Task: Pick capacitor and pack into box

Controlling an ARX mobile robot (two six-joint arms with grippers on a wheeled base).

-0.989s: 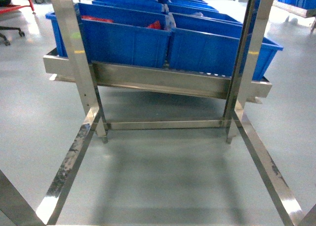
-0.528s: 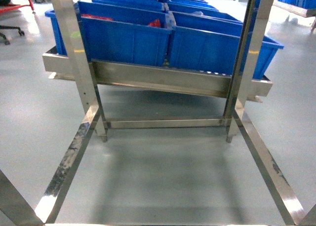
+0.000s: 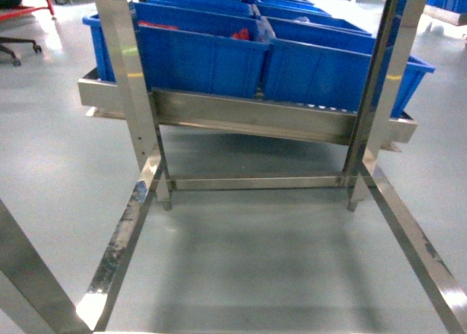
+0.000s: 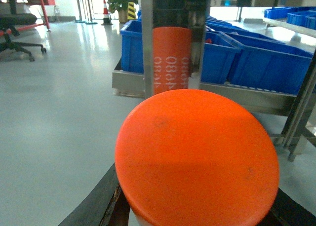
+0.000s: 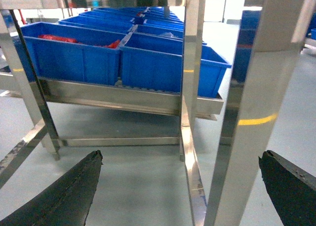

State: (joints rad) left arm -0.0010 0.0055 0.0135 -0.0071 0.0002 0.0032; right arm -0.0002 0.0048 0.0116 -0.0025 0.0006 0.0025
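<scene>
1. My left pincer grips an orange capacitor, big and round, filling the near part of the left wrist view.
2. My right pincer is wide open, holding nothing.
3. Past both stands a shiny metal rack.
4. Blue bins sit on a low metal stand behind it, farther away.
5. I cannot see the box.

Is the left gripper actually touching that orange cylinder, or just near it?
Touching. In the left wrist view the orange cylinder fills the frame, its lower edges seated against the dark fingers on both sides, with no gap visible.
</scene>
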